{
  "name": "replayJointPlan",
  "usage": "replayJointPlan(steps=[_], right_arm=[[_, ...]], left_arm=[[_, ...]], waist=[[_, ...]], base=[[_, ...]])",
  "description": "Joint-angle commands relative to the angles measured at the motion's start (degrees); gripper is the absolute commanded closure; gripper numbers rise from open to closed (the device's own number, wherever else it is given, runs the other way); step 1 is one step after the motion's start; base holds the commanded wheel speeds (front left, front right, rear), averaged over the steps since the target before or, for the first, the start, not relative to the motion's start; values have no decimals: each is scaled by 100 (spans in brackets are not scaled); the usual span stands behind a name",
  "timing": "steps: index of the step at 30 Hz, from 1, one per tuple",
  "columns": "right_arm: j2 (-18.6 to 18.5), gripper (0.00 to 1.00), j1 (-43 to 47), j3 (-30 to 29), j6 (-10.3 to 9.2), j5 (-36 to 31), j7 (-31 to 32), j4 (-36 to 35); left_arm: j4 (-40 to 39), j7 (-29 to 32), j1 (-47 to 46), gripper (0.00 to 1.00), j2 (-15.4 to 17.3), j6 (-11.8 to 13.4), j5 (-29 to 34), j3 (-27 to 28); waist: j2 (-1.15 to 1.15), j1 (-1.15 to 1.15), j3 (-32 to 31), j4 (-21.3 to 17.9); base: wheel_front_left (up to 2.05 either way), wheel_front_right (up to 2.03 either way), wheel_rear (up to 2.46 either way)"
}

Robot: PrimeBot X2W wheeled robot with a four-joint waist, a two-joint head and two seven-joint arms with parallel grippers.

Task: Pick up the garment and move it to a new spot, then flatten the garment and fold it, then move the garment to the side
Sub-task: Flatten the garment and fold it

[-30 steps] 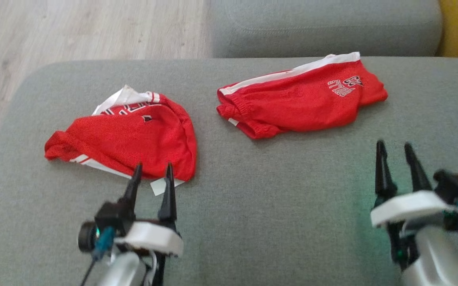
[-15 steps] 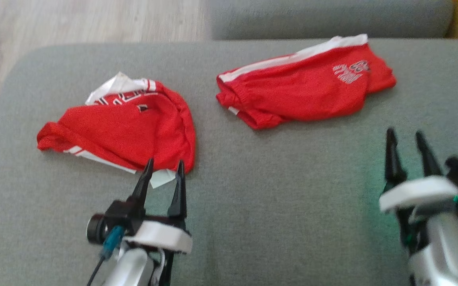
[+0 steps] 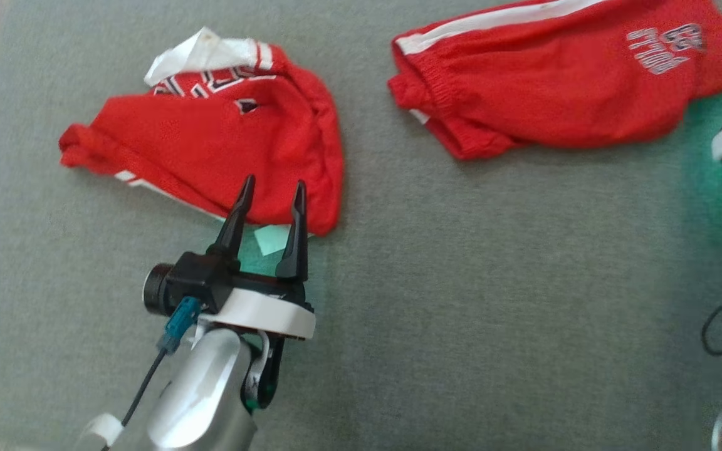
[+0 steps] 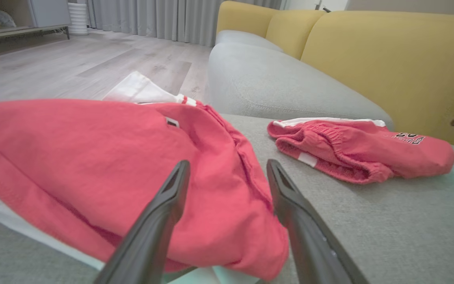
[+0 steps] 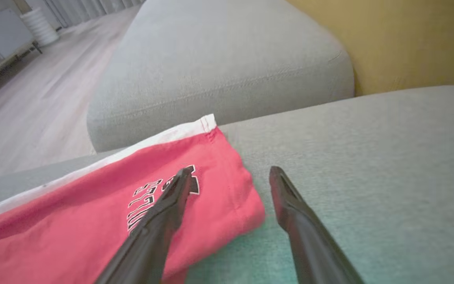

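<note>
Nearby, folded shorts (image 3: 555,81) lie right of garment (image 3: 210,138).

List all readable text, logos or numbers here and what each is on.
"BULLS": printed on the red shorts, upside down in the head view.
The mark beside that word: the number "23".
Block lettering on the red jersey, below its white collar: partly hidden, unreadable.
The pale tag at the jersey's hem: no legible print.
</note>
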Motion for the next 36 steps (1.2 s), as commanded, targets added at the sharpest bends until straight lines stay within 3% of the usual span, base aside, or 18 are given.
replayJointPlan(steps=[1,10,18,19,21,29,36], right_arm=[[-80,0,-210,86,-5,-74,54,-82],[-563,0,-837,196,-5,-479,468,1193],[-602,0,-1006,1049,-5,-112,493,1880],[-604,16,-1020,1183,-5,-14,481,1921],[-646,100,-1044,1407,-5,185,370,1945],[-978,100,-1021,1756,-5,763,-520,1964],[-1288,100,-577,1815,-5,1215,-838,2083]], left_arm=[[-189,-38,-162,0,28,25,-51,134],[-213,-38,-346,0,27,111,-182,-75],[-187,-38,-386,0,26,152,-186,-132],[-186,-38,-389,0,26,155,-185,-136],[-182,-38,-394,0,26,159,-181,-145],[-136,-38,-364,0,26,167,-183,-147],[-69,-38,-215,0,26,139,-143,-6]], waist=[[0,-2,203,193],[0,-2,404,421],[0,-2,385,423],[0,-2,383,414],[0,-2,382,394],[0,-2,211,278],[0,-2,-216,78]], base=[[0,0,0],[0,0,0],[0,0,0],[0,0,0],[0,0,0],[0,0,0],[0,0,0]])
